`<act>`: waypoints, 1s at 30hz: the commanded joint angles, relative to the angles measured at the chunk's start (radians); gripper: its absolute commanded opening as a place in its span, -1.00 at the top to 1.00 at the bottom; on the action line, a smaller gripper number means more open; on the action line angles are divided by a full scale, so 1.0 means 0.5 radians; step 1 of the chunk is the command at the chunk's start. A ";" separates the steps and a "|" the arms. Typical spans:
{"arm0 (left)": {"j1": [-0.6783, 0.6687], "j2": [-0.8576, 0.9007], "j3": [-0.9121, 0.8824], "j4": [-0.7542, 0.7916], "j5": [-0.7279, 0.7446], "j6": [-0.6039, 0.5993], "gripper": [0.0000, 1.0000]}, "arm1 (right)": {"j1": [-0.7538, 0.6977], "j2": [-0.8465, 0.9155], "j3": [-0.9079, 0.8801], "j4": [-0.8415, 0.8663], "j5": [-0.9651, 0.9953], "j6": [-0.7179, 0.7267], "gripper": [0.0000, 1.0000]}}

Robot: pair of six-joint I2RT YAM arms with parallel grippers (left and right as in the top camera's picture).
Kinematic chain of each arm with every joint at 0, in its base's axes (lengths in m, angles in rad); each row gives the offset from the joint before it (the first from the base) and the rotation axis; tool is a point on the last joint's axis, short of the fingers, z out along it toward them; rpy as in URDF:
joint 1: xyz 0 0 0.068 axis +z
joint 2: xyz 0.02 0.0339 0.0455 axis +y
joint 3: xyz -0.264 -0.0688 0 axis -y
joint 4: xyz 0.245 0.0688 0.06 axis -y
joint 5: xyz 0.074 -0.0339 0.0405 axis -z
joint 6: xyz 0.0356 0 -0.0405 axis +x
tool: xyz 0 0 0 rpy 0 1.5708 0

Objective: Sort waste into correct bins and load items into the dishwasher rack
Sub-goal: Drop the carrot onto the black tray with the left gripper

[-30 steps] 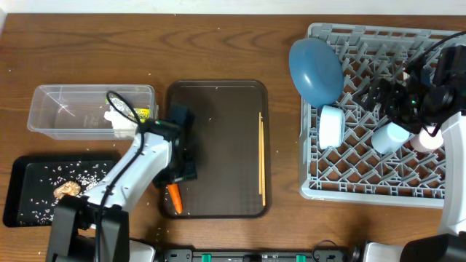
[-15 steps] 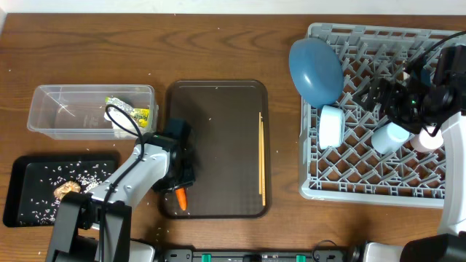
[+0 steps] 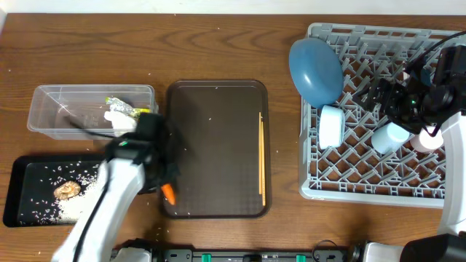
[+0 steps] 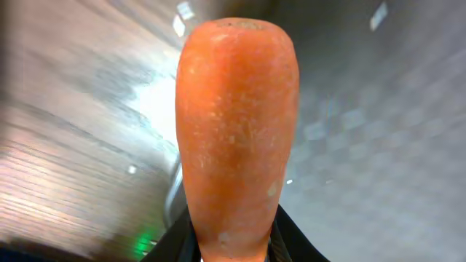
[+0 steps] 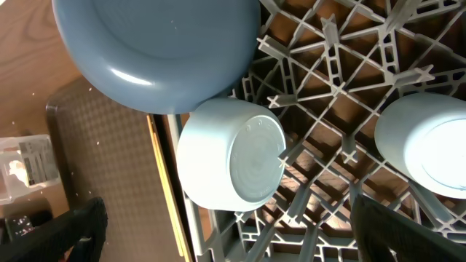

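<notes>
Got the orange carrot [image 4: 237,131] pinched in the left gripper [image 4: 233,246], at the serving tray's [image 3: 218,98] left edge. Right gripper [image 5: 229,225] fingers spread wide over the dishwasher rack [image 3: 364,171].

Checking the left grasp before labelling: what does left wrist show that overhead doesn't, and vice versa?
Left wrist only: the orange carrot fills the frame, its lower end seated in the left gripper, skin detail sharp.
Overhead only: the clear tub, black tray, chopsticks and dishwasher rack. The left arm is motion-blurred there, so the grip itself is unreadable.
Both: the carrot, with the brown serving tray and the wooden table beside it.
</notes>
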 commanded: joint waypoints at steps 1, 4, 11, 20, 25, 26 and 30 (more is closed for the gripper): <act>0.193 -0.188 0.034 -0.069 -0.137 -0.070 0.62 | 0.004 -0.007 0.008 0.005 -0.001 -0.021 -0.98; 0.485 -0.256 0.011 -0.108 -0.270 -0.153 0.62 | 0.004 -0.007 0.008 0.007 0.000 -0.021 -0.98; 1.133 -0.137 -0.123 0.150 -0.311 -0.169 0.62 | 0.004 -0.007 0.008 0.005 -0.001 -0.021 -0.98; 1.634 0.192 -0.124 0.541 -0.241 -0.175 0.62 | 0.004 -0.007 0.008 -0.009 -0.002 -0.021 -0.99; 1.671 0.333 -0.123 0.659 -0.241 -0.175 -0.01 | 0.004 -0.007 0.008 -0.008 -0.002 -0.021 -0.98; 1.671 0.338 -0.121 0.677 -0.236 -0.175 -0.30 | 0.004 -0.007 0.008 -0.008 -0.002 -0.021 -0.98; 1.671 0.298 -0.044 0.632 -0.112 -0.114 -0.54 | 0.009 -0.008 0.008 -0.003 -0.075 -0.072 -0.99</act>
